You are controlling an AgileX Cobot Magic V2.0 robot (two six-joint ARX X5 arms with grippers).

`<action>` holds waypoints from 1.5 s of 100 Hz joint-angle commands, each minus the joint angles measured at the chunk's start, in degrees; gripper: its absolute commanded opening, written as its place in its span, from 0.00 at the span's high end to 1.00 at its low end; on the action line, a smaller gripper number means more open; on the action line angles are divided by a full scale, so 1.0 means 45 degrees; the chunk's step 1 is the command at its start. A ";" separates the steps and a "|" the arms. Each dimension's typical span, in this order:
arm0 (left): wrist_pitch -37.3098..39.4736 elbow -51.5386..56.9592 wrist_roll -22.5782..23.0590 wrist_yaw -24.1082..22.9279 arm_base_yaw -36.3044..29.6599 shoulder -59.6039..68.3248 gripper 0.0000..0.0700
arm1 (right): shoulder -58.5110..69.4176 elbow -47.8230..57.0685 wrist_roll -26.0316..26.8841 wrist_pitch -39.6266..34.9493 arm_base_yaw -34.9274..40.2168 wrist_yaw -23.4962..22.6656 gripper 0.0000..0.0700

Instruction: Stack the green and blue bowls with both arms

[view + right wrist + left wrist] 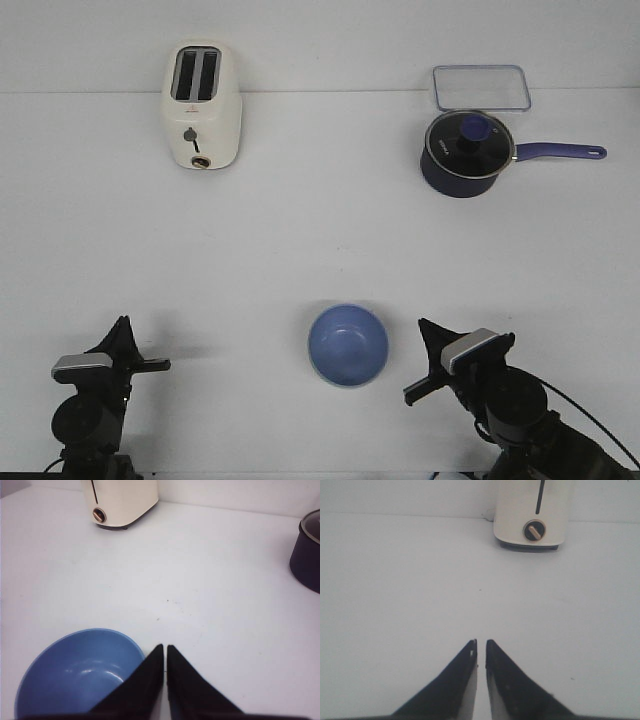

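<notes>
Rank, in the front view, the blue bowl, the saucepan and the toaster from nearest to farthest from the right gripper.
From the right gripper:
1. Blue bowl, just to its left.
2. Saucepan, far side, right.
3. Toaster, far side, left.

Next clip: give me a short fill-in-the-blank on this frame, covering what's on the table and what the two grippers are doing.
1. The only bowl in view is coloured ____, and it sits open side up on the table.
2. That bowl lies closest to the ____ gripper.
3. The left gripper and right gripper are both ____, holding nothing.
4. The saucepan has its ____ on, and its handle points away from the toaster.

Missing words: blue; right; shut; lid
</notes>
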 commanded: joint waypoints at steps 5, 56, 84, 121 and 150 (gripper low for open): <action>0.0131 -0.0257 0.0151 0.0015 0.0000 -0.0024 0.98 | 0.0039 0.0053 0.0112 0.0131 0.0107 -0.0005 0.98; 0.0126 -0.0257 0.0151 0.0015 0.0000 -0.0024 0.98 | -0.0389 -0.0204 -0.1880 0.0311 -0.1418 -0.0068 0.98; 0.0126 -0.0257 0.0151 0.0015 0.0000 -0.0024 0.98 | -0.4051 -0.4342 -0.2773 0.3677 -0.8451 -0.2730 0.98; 0.0121 -0.0257 0.0151 0.0015 0.0000 -0.0024 0.98 | -0.6018 -0.7247 -0.2827 0.4056 -1.0720 -0.3308 0.98; 0.0117 -0.0257 0.0151 0.0015 0.0000 -0.0024 0.98 | -0.6013 -0.7441 -0.2647 0.4376 -1.0720 -0.3361 0.98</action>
